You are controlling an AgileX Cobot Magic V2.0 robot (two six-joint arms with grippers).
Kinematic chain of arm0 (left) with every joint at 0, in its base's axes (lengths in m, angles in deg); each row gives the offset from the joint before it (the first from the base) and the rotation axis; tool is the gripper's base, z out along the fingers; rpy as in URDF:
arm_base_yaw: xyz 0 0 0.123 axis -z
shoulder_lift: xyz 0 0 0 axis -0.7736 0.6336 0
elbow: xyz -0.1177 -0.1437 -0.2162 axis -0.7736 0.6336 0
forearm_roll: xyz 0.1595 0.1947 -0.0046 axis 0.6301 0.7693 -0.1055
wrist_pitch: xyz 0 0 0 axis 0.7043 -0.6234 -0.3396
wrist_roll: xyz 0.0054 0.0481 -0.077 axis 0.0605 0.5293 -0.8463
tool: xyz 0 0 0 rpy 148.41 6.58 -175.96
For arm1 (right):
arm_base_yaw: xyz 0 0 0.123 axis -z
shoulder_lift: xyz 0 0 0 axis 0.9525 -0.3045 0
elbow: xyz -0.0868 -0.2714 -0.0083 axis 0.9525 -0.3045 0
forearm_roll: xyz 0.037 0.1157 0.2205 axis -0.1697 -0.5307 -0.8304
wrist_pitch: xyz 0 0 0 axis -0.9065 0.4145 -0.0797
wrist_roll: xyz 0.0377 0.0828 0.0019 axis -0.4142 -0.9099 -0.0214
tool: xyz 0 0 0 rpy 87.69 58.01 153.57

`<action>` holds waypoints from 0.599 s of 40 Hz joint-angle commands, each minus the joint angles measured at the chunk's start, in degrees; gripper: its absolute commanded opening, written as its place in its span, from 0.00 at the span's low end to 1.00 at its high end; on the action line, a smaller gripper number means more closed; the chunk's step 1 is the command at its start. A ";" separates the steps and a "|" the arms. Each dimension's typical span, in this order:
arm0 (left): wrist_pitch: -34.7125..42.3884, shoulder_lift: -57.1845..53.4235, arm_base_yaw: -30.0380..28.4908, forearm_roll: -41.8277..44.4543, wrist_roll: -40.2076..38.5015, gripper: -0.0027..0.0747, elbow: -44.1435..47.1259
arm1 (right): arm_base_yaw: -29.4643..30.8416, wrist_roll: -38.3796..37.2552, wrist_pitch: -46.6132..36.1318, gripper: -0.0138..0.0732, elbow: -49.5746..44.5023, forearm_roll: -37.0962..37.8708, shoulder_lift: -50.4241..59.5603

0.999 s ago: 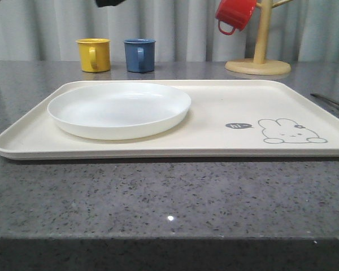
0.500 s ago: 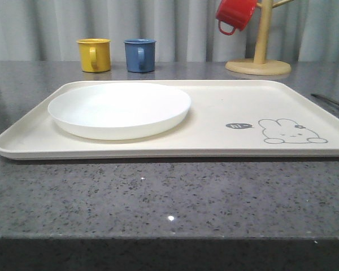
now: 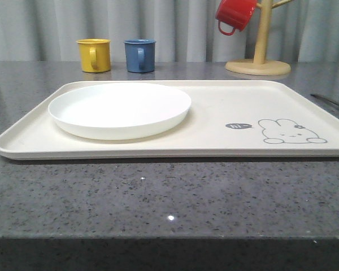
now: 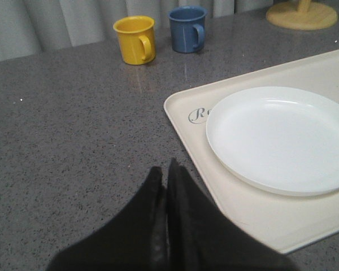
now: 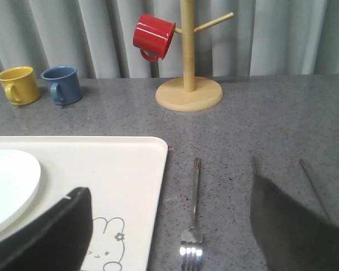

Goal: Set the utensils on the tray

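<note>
The cream tray [image 3: 226,104] lies across the table with the white plate [image 3: 120,108] resting on its left half. In the right wrist view a silver fork [image 5: 195,192] lies on the stone beside the tray's edge [image 5: 152,186]. It sits between the spread fingers of my right gripper [image 5: 169,189], which is open and holds nothing. The flat chopsticks [image 5: 313,185] lie further out, partly behind one finger. My left gripper [image 4: 165,169] is shut and empty, hovering over bare table just off the tray corner [image 4: 183,110] nearest the plate [image 4: 279,135].
A yellow mug [image 3: 94,55] and a blue mug [image 3: 139,55] stand behind the tray. A wooden mug tree [image 3: 259,62] with a red mug [image 3: 235,14] stands at the back right. A thin metal utensil [image 3: 330,101] lies off the tray's right edge.
A dark part of an arm at the top of the front view has gone out of sight. The tray, plate and mugs have not moved.
</note>
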 commanded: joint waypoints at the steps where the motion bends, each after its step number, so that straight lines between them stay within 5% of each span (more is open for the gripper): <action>1: 5.46 -6.71 0.03 -0.52 -0.59 0.01 2.49 | 0.36 0.36 -4.24 0.85 1.86 -0.37 -0.83; 10: 5.65 -17.36 0.03 -2.05 -0.59 0.01 6.59 | 0.36 0.36 -4.24 0.85 1.86 -0.37 -0.83; 24: 5.77 -18.23 0.03 -2.05 -0.59 0.01 6.59 | 0.36 0.36 -4.24 0.85 1.86 -0.37 -0.83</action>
